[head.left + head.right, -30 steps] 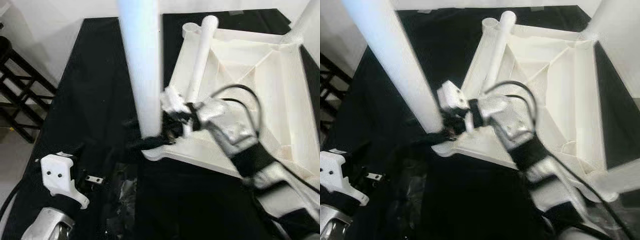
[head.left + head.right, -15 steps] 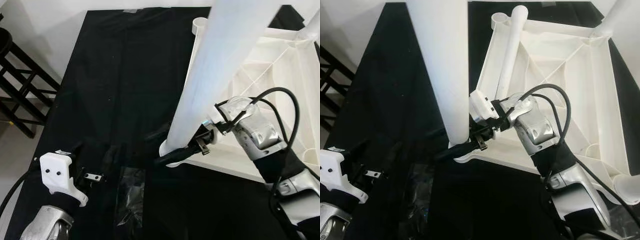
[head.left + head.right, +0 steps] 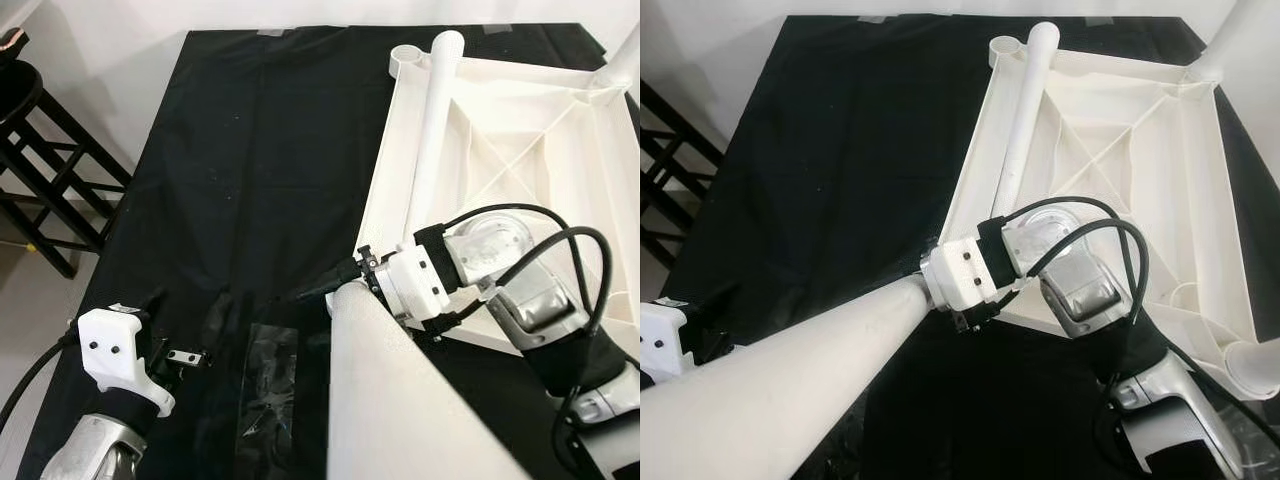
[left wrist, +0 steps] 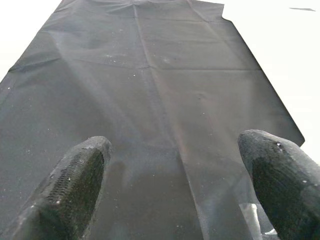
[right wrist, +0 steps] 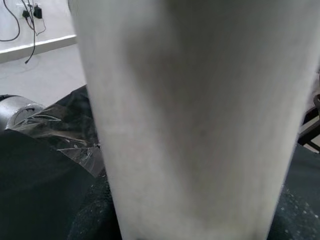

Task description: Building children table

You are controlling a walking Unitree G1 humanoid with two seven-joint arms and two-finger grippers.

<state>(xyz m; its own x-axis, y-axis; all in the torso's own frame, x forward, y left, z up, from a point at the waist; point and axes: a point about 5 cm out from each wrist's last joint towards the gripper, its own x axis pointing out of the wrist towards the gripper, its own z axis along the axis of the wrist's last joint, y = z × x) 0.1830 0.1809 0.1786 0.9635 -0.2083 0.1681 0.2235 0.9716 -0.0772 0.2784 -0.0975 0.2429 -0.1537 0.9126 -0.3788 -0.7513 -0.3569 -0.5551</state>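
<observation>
White table leg (image 3: 790,370) was pinched by right gripper (image 3: 345,288) at lower centre, unattached. Tabletop (image 3: 520,130) lay inverted upper right, two legs fitted. Left gripper (image 4: 172,185) idle, fingers spread.

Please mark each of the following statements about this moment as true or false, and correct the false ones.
1. The right gripper holds a white table leg near its end. True.
2. The upside-down white tabletop lies on a red cloth. False: the cloth under it is black.
3. The left gripper has its fingers spread apart over the cloth and holds nothing. True.
4. Another white leg lies across the underside of the tabletop. True.
5. A clear plastic bag hangs on the dark wooden rack. False: the bag lies flat on the cloth, near the left arm.
</observation>
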